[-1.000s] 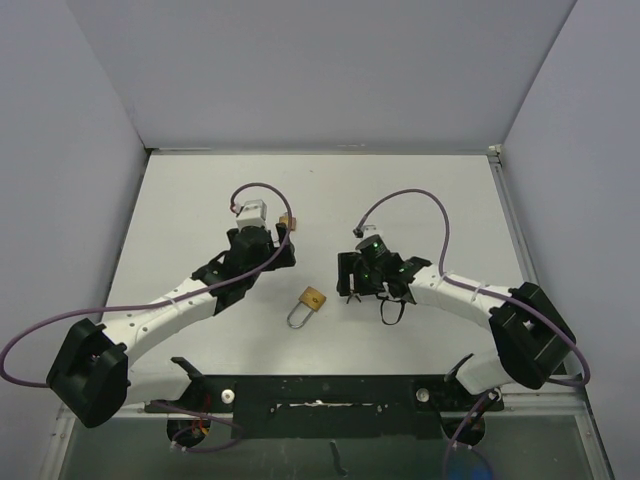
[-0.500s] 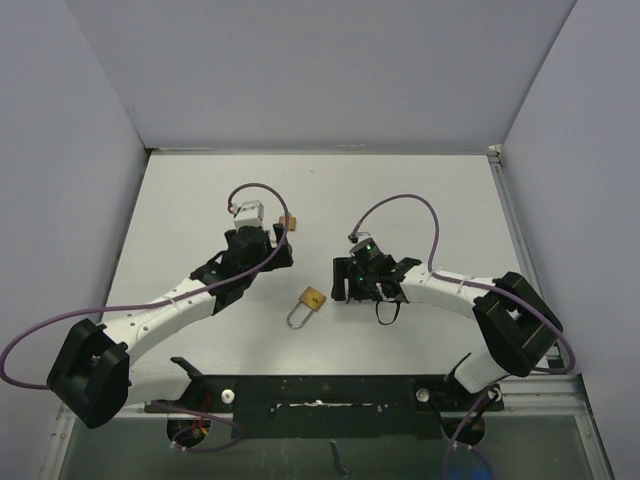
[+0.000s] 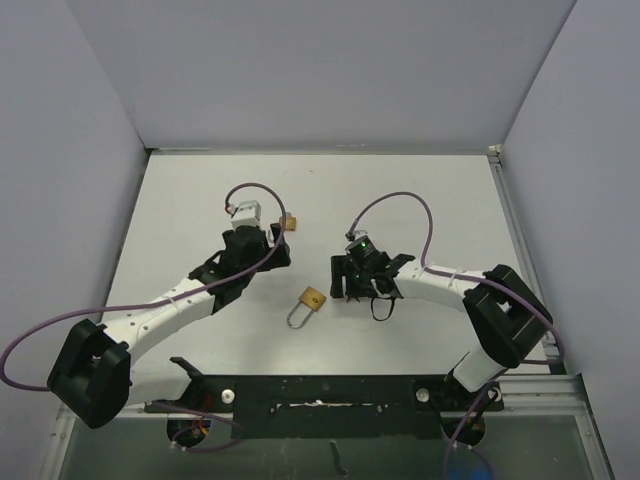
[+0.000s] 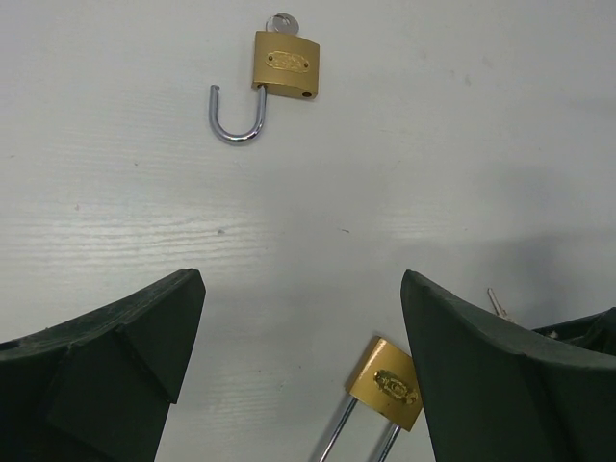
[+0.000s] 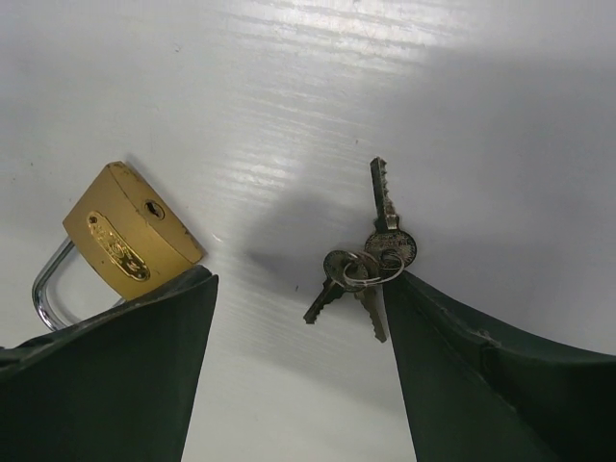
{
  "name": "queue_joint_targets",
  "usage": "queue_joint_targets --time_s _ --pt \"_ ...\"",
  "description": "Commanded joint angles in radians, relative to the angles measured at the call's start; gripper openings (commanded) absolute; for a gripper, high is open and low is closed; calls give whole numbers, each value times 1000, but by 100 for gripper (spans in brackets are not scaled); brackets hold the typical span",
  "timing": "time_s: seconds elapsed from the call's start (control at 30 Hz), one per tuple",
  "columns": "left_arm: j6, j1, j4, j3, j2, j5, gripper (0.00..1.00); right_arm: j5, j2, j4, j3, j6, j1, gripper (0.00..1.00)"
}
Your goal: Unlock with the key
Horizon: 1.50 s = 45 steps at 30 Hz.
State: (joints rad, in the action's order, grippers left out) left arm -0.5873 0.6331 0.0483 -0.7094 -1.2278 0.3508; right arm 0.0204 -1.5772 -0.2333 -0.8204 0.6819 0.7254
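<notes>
A brass padlock (image 3: 313, 298) with its shackle shut lies mid-table; it shows in the left wrist view (image 4: 388, 383) and in the right wrist view (image 5: 130, 236), keyhole facing the keys. A ring of three keys (image 5: 371, 265) lies flat on the table, close to the right finger (image 5: 481, 375). My right gripper (image 3: 345, 280) is open, low over the keys, its jaws (image 5: 300, 289) apart and empty. A second brass padlock (image 3: 290, 222), shackle swung open with a key in it (image 4: 286, 65), lies beyond my left gripper (image 3: 272, 243). My left gripper (image 4: 303, 289) is open and empty.
The white table (image 3: 420, 200) has a raised rim at the back and right, with grey walls around it. The arms' black base bar (image 3: 320, 390) runs along the near edge. Purple cables loop over both arms.
My right gripper has moved a little left, closer to the shut padlock, staying over the keys. My left gripper has shifted only slightly to the left. Both padlocks lie where they were.
</notes>
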Motion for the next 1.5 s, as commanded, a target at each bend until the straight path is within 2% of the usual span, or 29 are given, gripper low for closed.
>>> queue_joint_targets --time_s 0.0,0.3,0.43,0.5,0.57,0.73,1.1,1.3,1.47 --pt "7 -16 -51 -1 5 -11 83 28 -34 14 -50 -16 -18 72" --pt "6 -27 -53 7 8 -18 82 47 -109 -62 -122 -31 -35 64" --pt "6 -33 -54 8 7 -22 83 65 -132 -95 -139 -32 -34 54" --pt "6 -35 -54 8 7 -25 83 71 -134 -104 -142 -31 -34 42" --pt "5 -35 -56 11 9 -27 83 72 -133 -112 -143 -30 -33 35" --pt "1 -35 -59 17 15 -28 82 87 -137 -136 -144 -31 -34 32" --pt "-6 -36 -61 31 30 -34 82 173 -116 -155 -145 -67 -28 1" --pt "-2 -35 -94 31 18 -82 80 217 18 -37 -86 -173 -30 0" --pt "16 -28 -209 48 29 -189 79 176 162 104 1 -255 -57 0"
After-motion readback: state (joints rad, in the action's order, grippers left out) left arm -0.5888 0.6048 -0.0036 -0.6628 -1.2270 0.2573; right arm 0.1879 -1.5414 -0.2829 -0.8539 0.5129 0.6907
